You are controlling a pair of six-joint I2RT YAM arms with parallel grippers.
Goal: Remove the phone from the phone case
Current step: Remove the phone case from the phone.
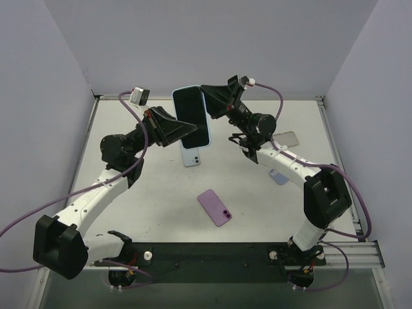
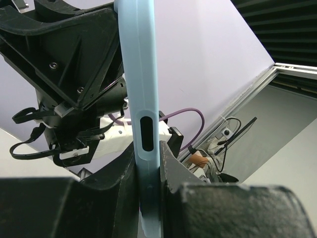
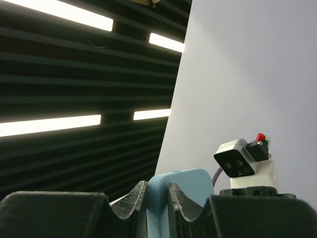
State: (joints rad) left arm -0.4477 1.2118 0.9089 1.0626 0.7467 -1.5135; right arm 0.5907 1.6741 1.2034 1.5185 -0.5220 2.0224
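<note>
A phone with a dark screen sits in a light blue case [image 1: 191, 117], held upright in the air above the table's middle back. My left gripper [image 1: 186, 132] is shut on the case's lower left edge. My right gripper [image 1: 208, 107] is shut on its upper right edge. In the left wrist view the case's side edge [image 2: 141, 99] runs up from between my shut left gripper [image 2: 147, 161], with the right gripper's body [image 2: 69, 64] behind it. In the right wrist view a rounded corner of the case [image 3: 181, 183] sticks up from my shut right gripper [image 3: 157, 192].
A pale blue phone or case [image 1: 192, 156] lies on the table under the held one. A purple case [image 1: 214, 207] lies near the front middle. A small bluish item [image 1: 279, 176] and a grey flat item [image 1: 287, 138] lie at the right, by the right arm.
</note>
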